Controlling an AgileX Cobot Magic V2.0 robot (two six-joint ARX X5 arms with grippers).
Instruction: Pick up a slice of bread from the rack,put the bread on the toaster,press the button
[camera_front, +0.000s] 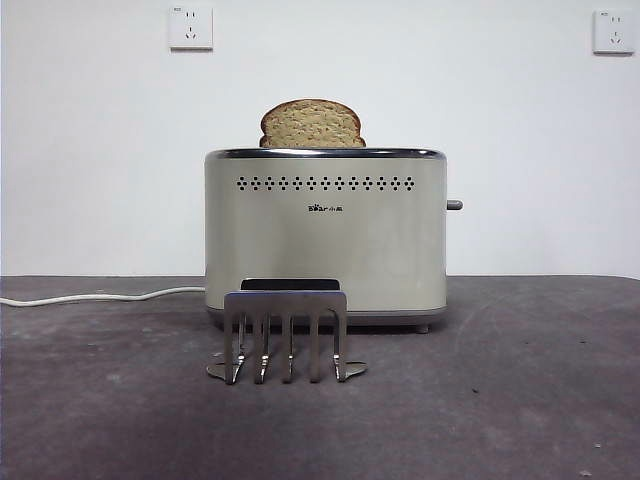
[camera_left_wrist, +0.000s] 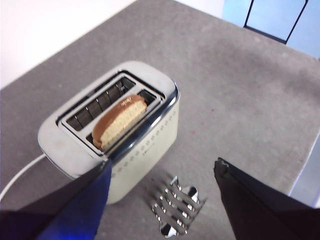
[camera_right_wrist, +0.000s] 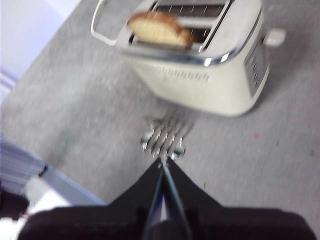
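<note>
The slice of bread stands upright in the near slot of the cream toaster, its domed top sticking out above the chrome rim. It also shows in the left wrist view and the right wrist view. The silver rack stands empty in front of the toaster. The toaster's lever sticks out on its right side. My left gripper is open and empty, high above the rack and toaster. My right gripper is shut and empty, above the rack.
A white power cord runs from the toaster's left side across the dark grey table. Two wall sockets are on the white wall behind. Neither arm shows in the front view.
</note>
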